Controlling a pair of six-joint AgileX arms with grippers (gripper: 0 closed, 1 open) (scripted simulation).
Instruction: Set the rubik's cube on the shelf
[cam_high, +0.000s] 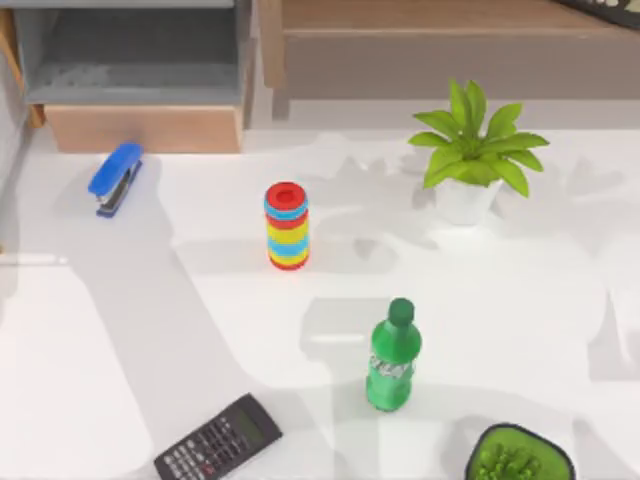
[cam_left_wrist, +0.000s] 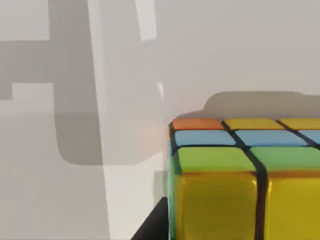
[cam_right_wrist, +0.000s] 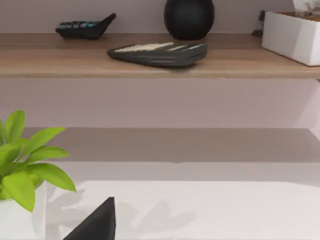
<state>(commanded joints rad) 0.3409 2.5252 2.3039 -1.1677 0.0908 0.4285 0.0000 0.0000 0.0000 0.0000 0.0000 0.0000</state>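
The rubik's cube (cam_left_wrist: 240, 180) is held in the left gripper above the white table (cam_left_wrist: 75, 200), orange, blue, green and yellow squares showing; whether the right gripper's fingers are open cannot be told. Farther off stand a green bottle (cam_high: 393, 356), a striped ring stack (cam_high: 287, 225) and a potted plant (cam_high: 475, 150). Farthest, the wooden shelf (cam_high: 440, 20) spans the table's far right.

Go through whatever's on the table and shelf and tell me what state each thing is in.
Multicoloured rubik's cube: held in the left gripper, close under the left wrist camera.
Brown wooden shelf: holds a dark keyboard, black vase, white box.
Green plastic bottle: upright, capped.
Striped ring-stack cylinder: upright.
Blue stapler: closed, lying flat.
Black calculator: flat, keys up.
Potted green plant: upright.
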